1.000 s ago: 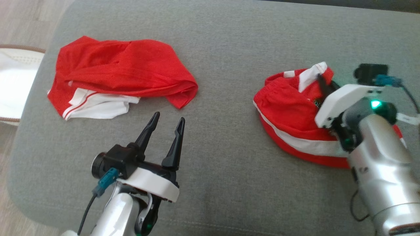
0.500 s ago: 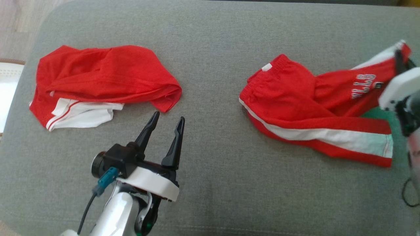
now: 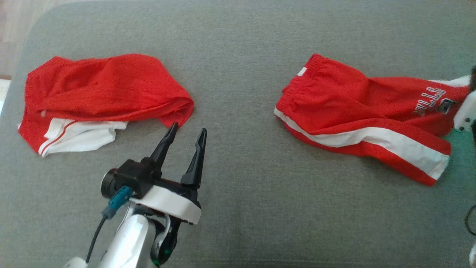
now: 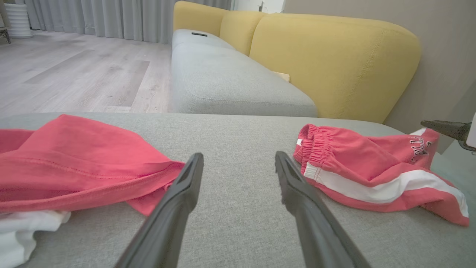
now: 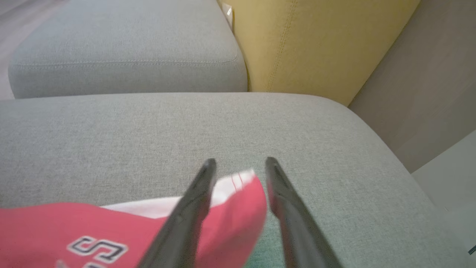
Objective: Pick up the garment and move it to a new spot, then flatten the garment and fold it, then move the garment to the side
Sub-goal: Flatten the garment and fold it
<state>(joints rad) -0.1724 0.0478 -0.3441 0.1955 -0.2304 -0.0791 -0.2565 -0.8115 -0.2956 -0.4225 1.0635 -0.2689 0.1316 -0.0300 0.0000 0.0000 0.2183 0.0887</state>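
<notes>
We find the shorts (image 3: 357, 111), light and limp, right of centre on the cushion (image 3: 241, 208). The right jaws stand parted over their hem (image 5: 245, 193); the left jaws parted, empty. Grip advised: waistband (image 3: 297, 82).

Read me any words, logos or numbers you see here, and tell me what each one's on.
"LLS": white-outlined letters on one leg of the red shorts, tilted in the head view; the rest of the word is unclear.
Dark badge beside those letters: too blurred to read.
Red shirt: no text visible.
</notes>
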